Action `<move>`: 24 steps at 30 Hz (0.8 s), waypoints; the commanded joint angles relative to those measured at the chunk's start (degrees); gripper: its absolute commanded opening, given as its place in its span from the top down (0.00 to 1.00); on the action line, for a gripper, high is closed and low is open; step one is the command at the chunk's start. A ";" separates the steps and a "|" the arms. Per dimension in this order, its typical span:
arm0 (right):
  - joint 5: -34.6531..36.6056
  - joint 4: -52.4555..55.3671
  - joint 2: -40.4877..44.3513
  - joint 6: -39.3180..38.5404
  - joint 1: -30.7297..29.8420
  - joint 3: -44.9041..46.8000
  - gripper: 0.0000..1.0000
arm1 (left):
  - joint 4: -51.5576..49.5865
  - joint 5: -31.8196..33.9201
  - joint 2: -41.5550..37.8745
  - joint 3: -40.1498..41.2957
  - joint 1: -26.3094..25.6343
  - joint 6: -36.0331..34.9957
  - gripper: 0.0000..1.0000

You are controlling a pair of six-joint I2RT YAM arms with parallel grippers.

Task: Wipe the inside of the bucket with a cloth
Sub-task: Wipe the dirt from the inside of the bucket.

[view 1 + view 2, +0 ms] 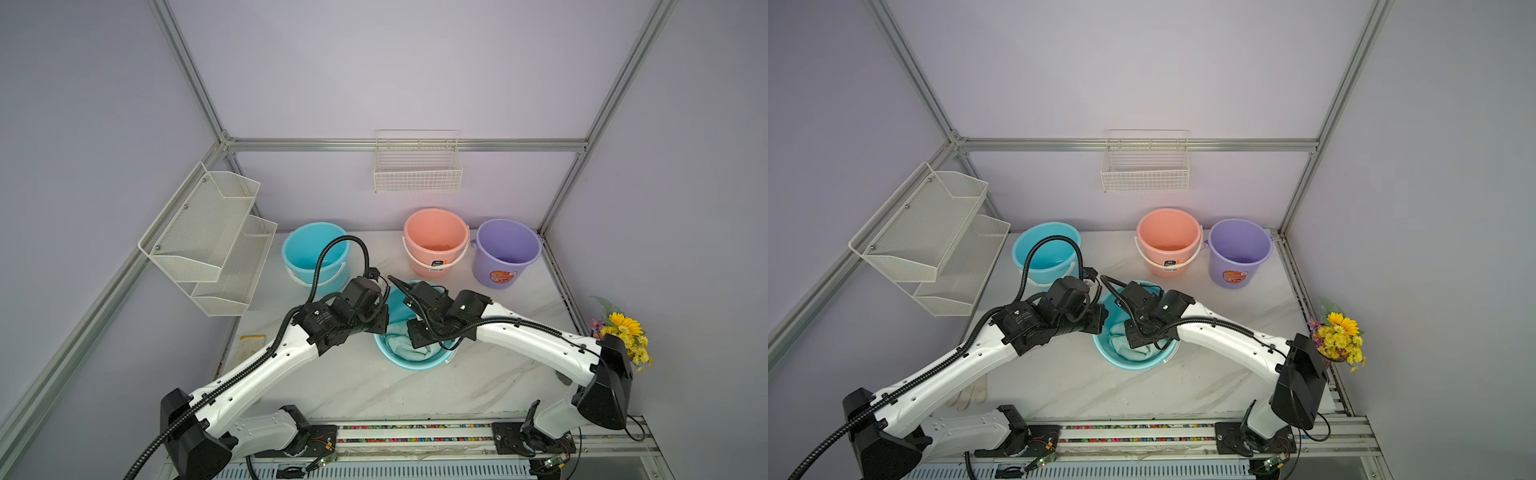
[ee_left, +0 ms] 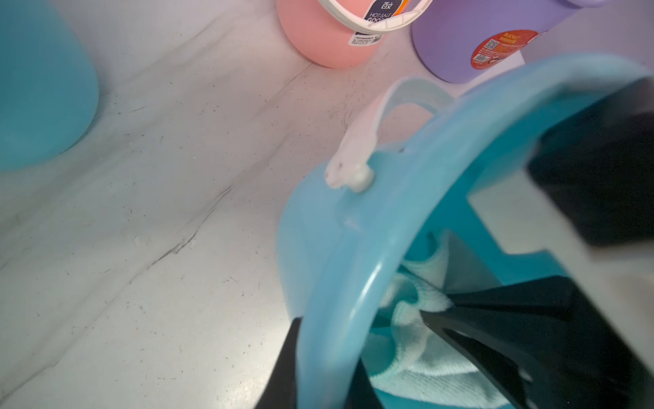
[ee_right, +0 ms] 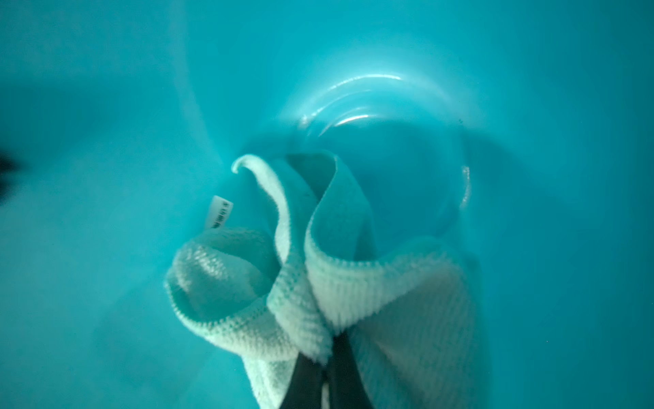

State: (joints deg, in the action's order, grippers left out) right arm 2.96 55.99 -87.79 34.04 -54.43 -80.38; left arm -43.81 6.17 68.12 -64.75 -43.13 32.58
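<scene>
Looks like wiping is underway: left gripper point(image 2: 361, 318) clamps the bucket point(image 2: 407, 170) rim, right gripper point(image 3: 327, 371) pinches the cloth point(image 3: 354, 283) inside; sweeping the walls seems next.

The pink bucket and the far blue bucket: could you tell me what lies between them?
Bare marble table between the far blue bucket and the pink bucket, as both top views show; only the left arm's cable arcs above it.

left arm point(image 1: 266, 365), right arm point(image 1: 532, 338) meet over front blue bucket point(image 1: 417, 365); mint cloth point(image 1: 403, 349) inside.
</scene>
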 commanded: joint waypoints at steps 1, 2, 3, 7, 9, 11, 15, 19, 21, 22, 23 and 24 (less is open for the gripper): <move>-5.61 5.13 2.84 2.37 -0.06 -3.39 1.00 | 4.11 -0.20 -1.50 0.05 0.39 2.05 1.00; -6.86 4.72 3.25 2.82 -0.07 -3.72 1.00 | 4.19 -0.20 -1.52 0.02 0.40 2.03 1.00; -8.64 3.88 3.62 3.21 -0.09 -3.89 1.00 | 4.17 -0.29 -1.54 0.00 0.42 2.13 1.00; -14.87 -2.76 5.02 7.87 -0.06 -2.11 1.00 | 4.35 -0.88 -1.77 -0.13 0.41 2.31 1.00; -17.02 -8.37 6.09 11.00 -0.06 0.89 1.00 | 4.50 -1.12 -1.97 0.05 0.38 2.31 1.00; -18.08 -14.00 6.67 14.08 -0.08 4.04 1.00 | 4.53 -1.16 -2.20 0.14 0.42 2.45 1.00; -18.54 -22.08 4.44 17.71 -0.09 8.11 1.00 | 4.37 -1.43 -2.72 -0.35 0.35 2.79 1.00; -17.67 -30.62 1.68 21.17 -0.09 13.23 1.00 | 4.44 -1.16 -3.08 -0.31 0.42 3.20 1.00; -17.13 -34.63 0.13 22.60 -0.06 15.39 1.00 | 4.81 -1.16 -3.33 -0.12 0.41 3.47 1.00; -16.74 -36.67 -0.86 22.92 -0.06 16.49 1.00 | 4.87 -1.16 -3.39 -0.06 0.40 3.56 1.00; -16.39 -37.89 -1.79 23.39 -0.05 17.24 1.00 | 5.00 -1.16 -3.49 -0.11 0.35 3.58 1.00; -15.71 -39.03 -2.84 23.70 -0.06 17.81 1.00 | 4.96 -1.20 -3.59 0.01 0.41 3.72 1.00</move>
State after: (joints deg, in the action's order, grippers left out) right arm -13.74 25.39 -88.55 53.78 -54.35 -64.31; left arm -44.42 5.34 66.83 -64.58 -43.13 33.87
